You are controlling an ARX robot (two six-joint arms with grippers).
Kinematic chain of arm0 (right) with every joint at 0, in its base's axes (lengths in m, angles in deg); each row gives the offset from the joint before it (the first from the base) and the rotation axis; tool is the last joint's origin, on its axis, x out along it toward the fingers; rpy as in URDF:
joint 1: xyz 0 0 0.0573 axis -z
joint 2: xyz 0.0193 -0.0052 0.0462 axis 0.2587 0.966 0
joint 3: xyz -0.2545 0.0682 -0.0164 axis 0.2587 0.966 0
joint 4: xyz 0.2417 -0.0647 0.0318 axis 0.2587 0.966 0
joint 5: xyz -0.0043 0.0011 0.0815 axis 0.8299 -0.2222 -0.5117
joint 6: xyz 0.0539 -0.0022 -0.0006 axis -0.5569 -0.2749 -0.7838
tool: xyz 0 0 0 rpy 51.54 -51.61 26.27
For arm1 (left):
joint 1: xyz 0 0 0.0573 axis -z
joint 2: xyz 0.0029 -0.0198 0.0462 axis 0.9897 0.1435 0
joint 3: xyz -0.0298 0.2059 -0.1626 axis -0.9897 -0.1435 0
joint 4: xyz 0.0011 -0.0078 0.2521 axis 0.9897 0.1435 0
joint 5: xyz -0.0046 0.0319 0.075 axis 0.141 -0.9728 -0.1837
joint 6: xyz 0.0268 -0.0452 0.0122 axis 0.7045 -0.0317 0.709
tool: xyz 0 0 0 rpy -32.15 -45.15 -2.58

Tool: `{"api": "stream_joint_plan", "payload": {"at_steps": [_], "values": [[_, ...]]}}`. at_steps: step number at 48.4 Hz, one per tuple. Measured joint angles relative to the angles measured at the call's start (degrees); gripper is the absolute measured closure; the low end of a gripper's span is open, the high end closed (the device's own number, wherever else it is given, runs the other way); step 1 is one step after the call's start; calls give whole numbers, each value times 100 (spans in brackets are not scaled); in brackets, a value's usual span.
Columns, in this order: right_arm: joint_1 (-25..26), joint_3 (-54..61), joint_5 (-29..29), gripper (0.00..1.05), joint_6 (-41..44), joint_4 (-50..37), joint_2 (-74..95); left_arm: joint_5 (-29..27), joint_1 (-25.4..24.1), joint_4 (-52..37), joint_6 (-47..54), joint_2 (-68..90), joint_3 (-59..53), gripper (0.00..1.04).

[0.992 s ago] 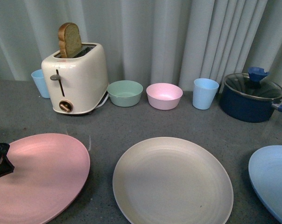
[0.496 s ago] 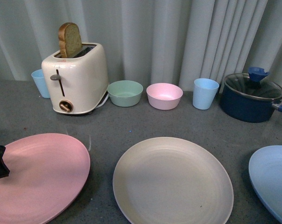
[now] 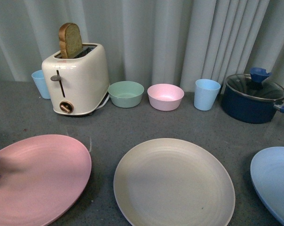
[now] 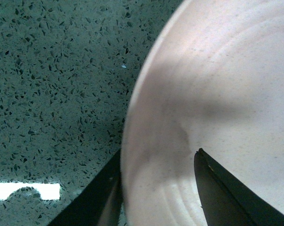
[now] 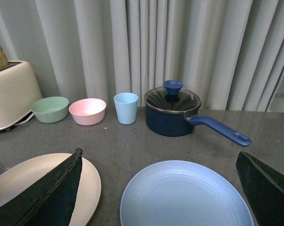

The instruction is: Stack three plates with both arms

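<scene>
My left jaws spread astride the pink plate (image 4: 217, 94) rim; seat deeper, then close squarely. Right jaws spread too.

Toaster (image 3: 78, 77), bowls (image 3: 126, 93), cups (image 3: 207, 94), pot (image 3: 252, 101) line curtain (image 3: 170, 37)

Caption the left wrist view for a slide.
Open left claw straddles the rim of the pink plate on a speckled countertop.
</scene>
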Motion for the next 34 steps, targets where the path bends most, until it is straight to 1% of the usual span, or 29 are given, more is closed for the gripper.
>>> {"api": "stream_joint_plan", "payload": {"at_steps": [1,8,12,14,26,34], "values": [[0,0,2,8,0,0,0,-2,0,0,-2,0,0,64],[0,0,2,8,0,0,0,76,2,17,-2,0,0,87],[0,0,2,8,0,0,0,249,-13,63,-63,-2,24,98],[0,0,2,8,0,0,0,310,-15,79,-103,-7,39,101],[0,0,2,8,0,0,0,533,-122,302,-146,-83,186,101],[0,0,2,8,0,0,0,579,-415,492,-136,-205,389,101]]}}
